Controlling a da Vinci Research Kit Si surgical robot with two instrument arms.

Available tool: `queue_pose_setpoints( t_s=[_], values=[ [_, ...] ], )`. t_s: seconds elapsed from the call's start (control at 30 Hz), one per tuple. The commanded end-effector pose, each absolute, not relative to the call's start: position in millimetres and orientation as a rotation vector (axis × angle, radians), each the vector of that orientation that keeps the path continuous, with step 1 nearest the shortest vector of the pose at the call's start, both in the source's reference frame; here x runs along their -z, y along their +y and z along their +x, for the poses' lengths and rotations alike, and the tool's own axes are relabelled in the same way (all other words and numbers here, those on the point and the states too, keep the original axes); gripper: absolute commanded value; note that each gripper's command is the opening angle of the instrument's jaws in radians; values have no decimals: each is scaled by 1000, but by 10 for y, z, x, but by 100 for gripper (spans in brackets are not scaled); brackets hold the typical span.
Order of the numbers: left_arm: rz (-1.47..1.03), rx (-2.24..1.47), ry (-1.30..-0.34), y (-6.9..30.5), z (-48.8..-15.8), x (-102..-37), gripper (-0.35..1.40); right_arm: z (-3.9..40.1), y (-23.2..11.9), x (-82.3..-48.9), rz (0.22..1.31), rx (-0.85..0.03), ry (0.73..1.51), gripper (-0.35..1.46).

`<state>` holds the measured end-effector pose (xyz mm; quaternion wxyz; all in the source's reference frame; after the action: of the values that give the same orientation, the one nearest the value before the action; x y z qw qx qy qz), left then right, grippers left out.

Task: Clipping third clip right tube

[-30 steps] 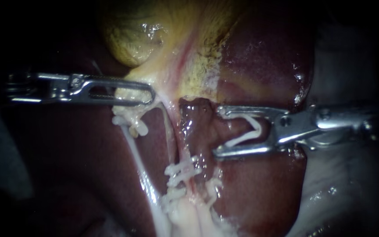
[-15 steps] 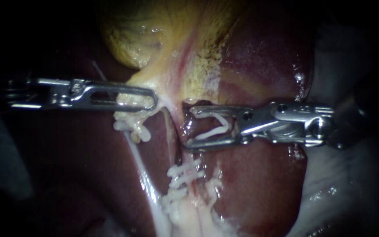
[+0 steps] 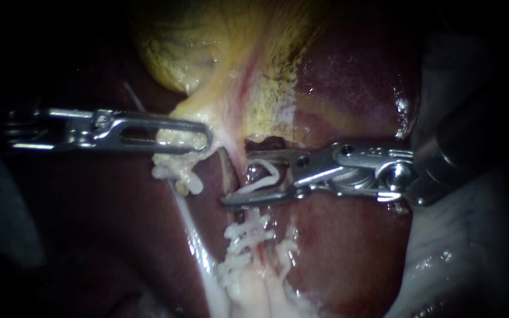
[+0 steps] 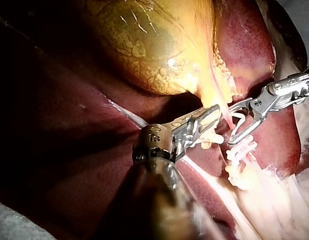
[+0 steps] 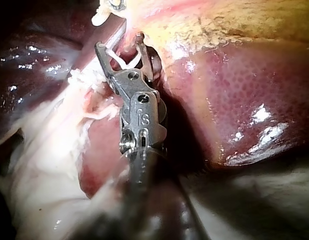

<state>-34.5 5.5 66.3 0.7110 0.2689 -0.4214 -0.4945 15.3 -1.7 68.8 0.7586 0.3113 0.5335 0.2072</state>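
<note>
My right instrument [image 3: 237, 178] reaches in from the right, its jaws standing apart with an open white clip [image 3: 263, 179] held between them. The jaws straddle the right tube [image 3: 257, 252] just above the white clips [image 3: 248, 229] that sit on it. In the right wrist view the same jaws [image 5: 119, 42] show the clip [image 5: 125, 64] seated inside. My left instrument [image 3: 204, 136] comes from the left, shut on pale tissue [image 3: 175, 136] at the neck of the yellow gallbladder [image 3: 195, 53]. The left wrist view shows its jaws [image 4: 212, 114] beside the right instrument [image 4: 233, 122].
Dark red liver [image 3: 349, 253] lies under and to the right of the tubes. A white left tube [image 3: 187, 218] runs down from a cluster of white clips [image 3: 178, 171] below the left jaws. Pale frayed tissue [image 3: 248, 288] gathers at the bottom.
My right instrument has advanced leftward, from beside the right tube to across it, with the clip still in its jaws. The left instrument has held its grip in place.
</note>
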Motion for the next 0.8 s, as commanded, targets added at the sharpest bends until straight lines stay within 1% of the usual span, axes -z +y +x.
queue_pose_setpoints(
  t_s=[0.03, 0.1, 0.17, 0.27, 0.4, 0.53, 0.67, 0.73, 0.8],
  values=[
    [597, 1096, -935, 56, -345, -664, -35, 153, -17, -686, 691, -467, 1180, 48],
    [597, 1096, -935, 56, -345, -664, -35, 153, -13, -684, 726, -482, 1227, 46],
    [598, 1095, -935, 57, -344, -665, -35, 153, -10, -681, 759, -500, 1257, 45],
    [598, 1095, -935, 57, -344, -666, -35, 152, -5, -677, 814, -550, 1306, 45],
    [598, 1095, -935, 57, -344, -666, -35, 152, -1, -673, 864, -586, 1346, 45],
    [597, 1094, -935, 57, -344, -668, -35, 152, 3, -669, 901, -606, 1372, 44],
    [597, 1094, -935, 57, -344, -669, -35, 152, 6, -668, 927, -628, 1374, 42],
    [597, 1094, -935, 57, -344, -669, -35, 152, 6, -668, 941, -641, 1367, 40],
    [597, 1094, -935, 57, -344, -669, -35, 151, 5, -668, 952, -647, 1363, 31]
  ],
)
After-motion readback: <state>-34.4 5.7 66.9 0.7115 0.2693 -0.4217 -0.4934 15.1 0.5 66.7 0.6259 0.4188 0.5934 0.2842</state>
